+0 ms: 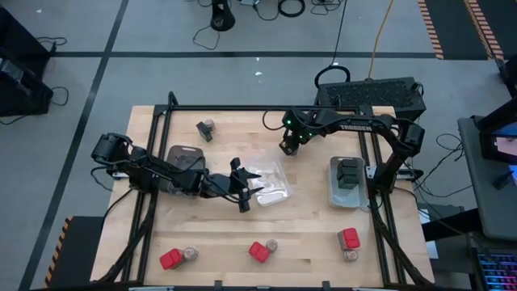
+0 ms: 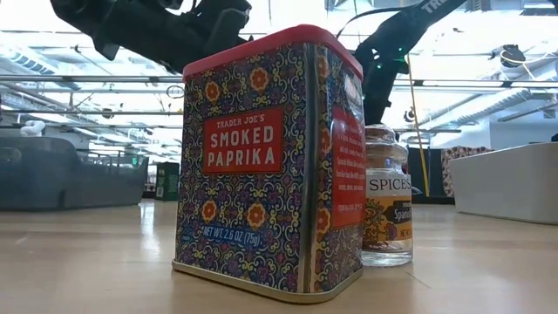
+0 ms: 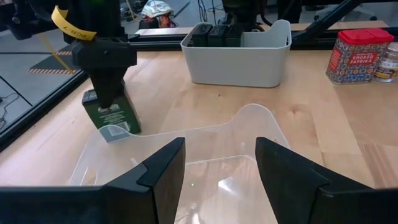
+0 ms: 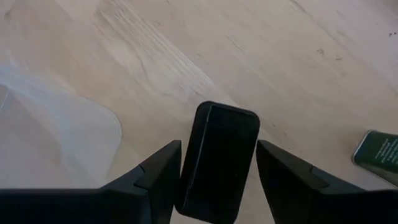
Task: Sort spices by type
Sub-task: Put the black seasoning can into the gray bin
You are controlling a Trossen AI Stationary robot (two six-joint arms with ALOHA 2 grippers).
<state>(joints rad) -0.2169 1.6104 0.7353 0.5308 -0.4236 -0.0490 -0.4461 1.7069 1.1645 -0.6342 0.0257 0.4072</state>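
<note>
My right gripper (image 1: 287,147) stands by the far side of the clear tray (image 1: 268,183), closing on a black box with a green label (image 3: 112,115). My left gripper (image 3: 221,168) hovers open over the clear tray (image 3: 186,149), touching nothing. More black boxes sit in the grey tray (image 1: 347,194) on the right. Three red boxes, each with a brownish jar beside it, stand along the near edge (image 1: 171,259) (image 1: 258,251) (image 1: 349,238). The low view is filled by one red box (image 2: 270,166) and its jar (image 2: 388,201). A black box and jar (image 1: 206,129) stand at the far left. My right gripper is closing on the black box's dark top end (image 4: 217,155) between the two fingers, coming from above and pointing down. The box stays upright, slightly tilted, with its lower end (image 3: 118,132) at the tabletop beside the clear tray's rim.
A second grey tray (image 1: 184,158) lies under my left arm. A green-labelled thing (image 4: 379,154) shows at the edge of the right wrist view. Bare wood lies between the clear tray and the near row of spices. A black frame rail runs along the table's far edge (image 1: 242,109).
</note>
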